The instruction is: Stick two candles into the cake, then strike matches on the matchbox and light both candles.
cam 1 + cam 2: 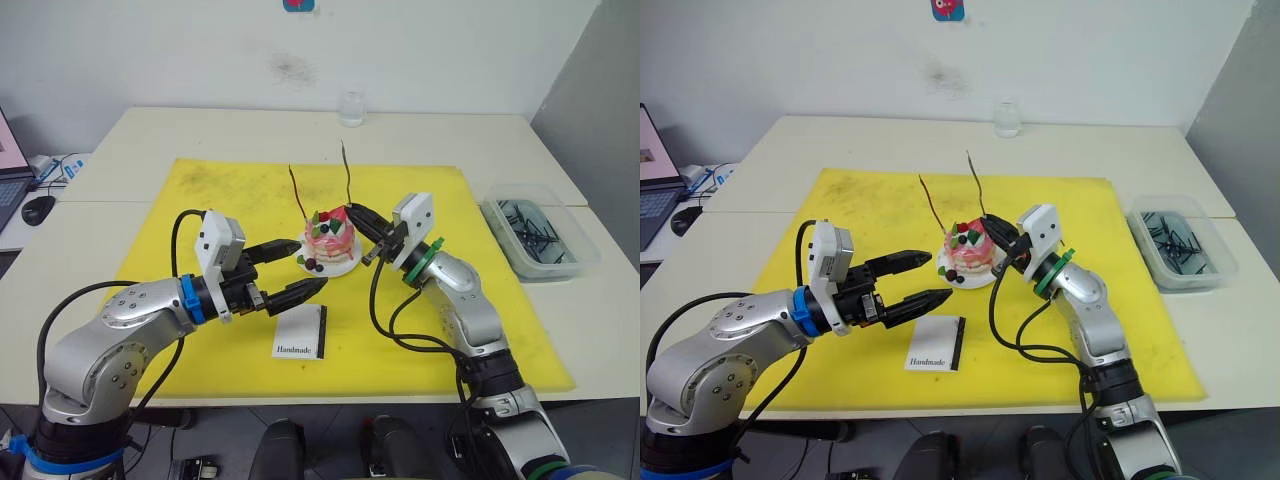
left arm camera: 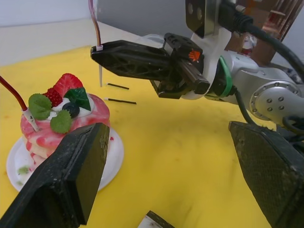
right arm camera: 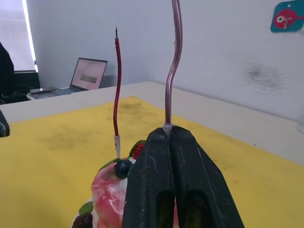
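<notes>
The pink cake (image 1: pixel 331 241) sits on its white plate at the middle of the yellow mat (image 1: pixel 190 200). One candle (image 1: pixel 298 192) stands stuck in the cake's left side. My right gripper (image 1: pixel 354 209) is shut on the second candle (image 1: pixel 347 172) near its pale lower end, holding it upright at the cake's right edge; I cannot tell whether its tip touches the cake. My left gripper (image 1: pixel 307 266) is open just left of the plate, with nothing between its fingers. The white matchbox (image 1: pixel 302 334) lies flat in front of the cake. Two matches (image 2: pixel 118 94) lie on the mat to the right of the cake.
A clear bin (image 1: pixel 540 238) of small dark items stands off the mat at the right. At the table's back edge is a glass (image 1: pixel 351 108). A laptop (image 1: pixel 8 170) and mouse (image 1: pixel 38 208) lie on the far left.
</notes>
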Robot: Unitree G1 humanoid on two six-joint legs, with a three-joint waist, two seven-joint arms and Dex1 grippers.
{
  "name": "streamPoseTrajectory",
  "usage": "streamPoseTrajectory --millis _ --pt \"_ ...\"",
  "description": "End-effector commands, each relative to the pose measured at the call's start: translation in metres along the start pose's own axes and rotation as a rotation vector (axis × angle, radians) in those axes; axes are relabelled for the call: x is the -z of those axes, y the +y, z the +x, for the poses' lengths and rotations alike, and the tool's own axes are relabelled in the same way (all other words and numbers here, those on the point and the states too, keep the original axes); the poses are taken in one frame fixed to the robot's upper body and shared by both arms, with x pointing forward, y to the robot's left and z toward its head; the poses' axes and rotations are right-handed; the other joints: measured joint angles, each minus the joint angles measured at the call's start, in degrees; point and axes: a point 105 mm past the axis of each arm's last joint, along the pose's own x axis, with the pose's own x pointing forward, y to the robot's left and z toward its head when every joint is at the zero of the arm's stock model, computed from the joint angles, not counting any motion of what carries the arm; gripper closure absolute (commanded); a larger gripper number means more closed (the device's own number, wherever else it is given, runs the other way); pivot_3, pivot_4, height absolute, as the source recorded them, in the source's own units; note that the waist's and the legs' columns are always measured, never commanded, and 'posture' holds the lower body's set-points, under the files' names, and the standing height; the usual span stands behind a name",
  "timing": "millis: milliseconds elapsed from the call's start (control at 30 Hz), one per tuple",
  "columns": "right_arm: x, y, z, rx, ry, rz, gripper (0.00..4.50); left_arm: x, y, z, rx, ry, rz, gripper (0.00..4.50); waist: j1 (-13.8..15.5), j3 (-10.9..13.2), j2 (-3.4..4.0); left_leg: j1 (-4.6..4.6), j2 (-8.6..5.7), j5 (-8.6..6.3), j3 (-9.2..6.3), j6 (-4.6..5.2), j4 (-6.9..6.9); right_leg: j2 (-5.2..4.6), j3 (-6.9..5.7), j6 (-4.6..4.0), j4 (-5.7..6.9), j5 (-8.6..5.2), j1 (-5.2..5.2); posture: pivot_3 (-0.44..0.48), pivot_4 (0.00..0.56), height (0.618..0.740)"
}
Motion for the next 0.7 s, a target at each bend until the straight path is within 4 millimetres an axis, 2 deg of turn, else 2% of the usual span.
streamPoseTrajectory --millis 33,300,567,700 --pt "-0.009 -0.003 0.006 0.019 -0.056 -0.04 4.46 -0.012 -0.002 0.001 0.022 -0.019 0.043 0.0 0.0 0.0 0.0 0.0 0.0 0.0 0.0 0.0 0.0 0.0 0.0 0.0 0.0 0.0 0.0 0.0 0.15 0.74" --pt "-0.001 -0.005 0.004 0.035 -0.042 -0.033 4.46 -0.012 -0.003 0.002 0.035 -0.007 0.052 0.0 -0.01 0.0 0.0 0.0 0.02 0.0 0.02 0.0 0.0 -0.05 0.04 0.0 0.0 0.0 0.0 0.0 0.15 0.74" --pt "-0.001 0.004 0.006 0.012 -0.05 -0.013 4.46 -0.008 -0.004 0.002 0.04 0.002 0.05 0.0 -0.01 0.01 0.01 0.01 0.03 0.0 0.01 0.0 0.0 -0.04 0.03 0.0 0.01 0.0 0.0 0.0 0.15 0.74" --pt "0.007 0.007 0.004 0.005 -0.024 -0.017 4.46 -0.007 -0.005 0.001 0.05 0.01 0.051 0.0 -0.02 0.01 0.01 0.0 0.04 0.0 0.02 0.0 0.0 -0.06 0.05 0.0 0.0 0.0 0.0 0.0 0.15 0.74"
